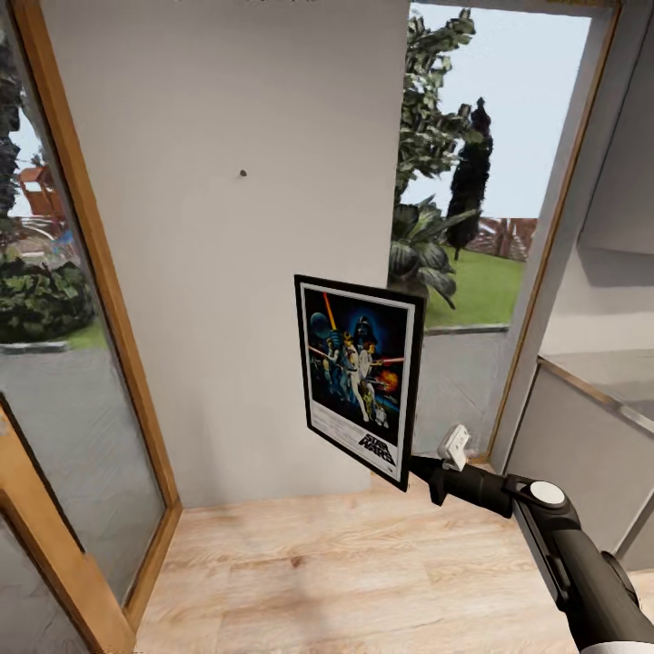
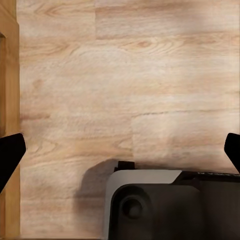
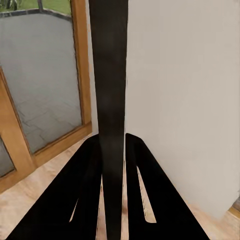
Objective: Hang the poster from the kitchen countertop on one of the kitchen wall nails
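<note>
The Star Wars poster (image 1: 361, 378) hangs upright in the air in front of the pale grey wall (image 1: 227, 272), held at its lower right corner by my right gripper (image 1: 413, 472), which is shut on it. In the right wrist view the poster's black edge (image 3: 110, 100) runs up between the two fingers (image 3: 145, 190). One wall nail (image 1: 242, 173), a tiny dark stud, sticks out of the wall up and to the left of the poster. My left gripper (image 2: 120, 150) is open over the wood floor, its fingertips (image 2: 10, 155) wide apart.
Wood-framed glass panels (image 1: 54, 363) stand at the left, and a window with garden view (image 1: 490, 254) at the right. A grey counter or cabinet (image 1: 590, 427) sits at the far right. The robot's base (image 2: 165, 205) shows below the left gripper.
</note>
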You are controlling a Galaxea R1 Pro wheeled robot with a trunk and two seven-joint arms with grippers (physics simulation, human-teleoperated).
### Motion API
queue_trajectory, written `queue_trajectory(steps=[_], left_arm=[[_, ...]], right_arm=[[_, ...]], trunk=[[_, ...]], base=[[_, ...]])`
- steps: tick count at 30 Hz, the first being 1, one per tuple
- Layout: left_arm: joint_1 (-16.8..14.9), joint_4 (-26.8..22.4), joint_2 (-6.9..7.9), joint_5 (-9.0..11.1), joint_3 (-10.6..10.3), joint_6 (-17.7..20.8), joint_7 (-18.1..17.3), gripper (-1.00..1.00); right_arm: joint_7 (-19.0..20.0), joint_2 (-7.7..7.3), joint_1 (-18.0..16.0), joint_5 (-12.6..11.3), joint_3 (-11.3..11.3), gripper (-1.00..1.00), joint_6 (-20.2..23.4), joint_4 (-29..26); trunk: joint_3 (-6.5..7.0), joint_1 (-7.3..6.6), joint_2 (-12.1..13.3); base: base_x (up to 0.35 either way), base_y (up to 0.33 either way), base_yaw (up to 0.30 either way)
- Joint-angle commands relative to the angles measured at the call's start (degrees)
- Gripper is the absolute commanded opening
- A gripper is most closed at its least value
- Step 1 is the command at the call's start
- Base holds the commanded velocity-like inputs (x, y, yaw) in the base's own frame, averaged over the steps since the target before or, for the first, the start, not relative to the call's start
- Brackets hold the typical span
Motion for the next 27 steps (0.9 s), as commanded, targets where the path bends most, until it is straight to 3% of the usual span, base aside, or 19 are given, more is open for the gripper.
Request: queue_trajectory(steps=[1, 13, 18, 27], left_arm=[[0.0, 0.0, 0.00, 0.0, 0.0, -0.1, 0.0, 1.00], [0.0, 0.0, 0.00, 0.0, 0.0, -0.2, 0.0, 1.00], [0.0, -0.1, 0.00, -0.1, 0.0, -0.1, 0.0, 1.00], [0.0, -0.1, 0.09, 0.0, 0.1, -0.1, 0.0, 1.00]], right_arm=[[0.4, 0.03, 0.0, 0.1, -0.1, -1.00, 0.6, -0.1], [0.4, 0.03, 0.0, 0.1, -0.1, -1.00, 0.6, -0.1], [0.3, 0.03, 0.0, 0.1, -0.1, -1.00, 0.6, 0.0], [0.4, 0.03, 0.0, 0.1, -0.1, -1.00, 0.6, 0.0]], trunk=[[-0.01, 0.02, 0.0], [-0.01, 0.02, 0.0], [-0.01, 0.02, 0.0], [-0.01, 0.02, 0.0]], base=[[-0.072, 0.127, 0.154], [-0.014, 0.025, 0.252], [0.030, 0.049, 0.036], [0.233, 0.237, 0.000]])
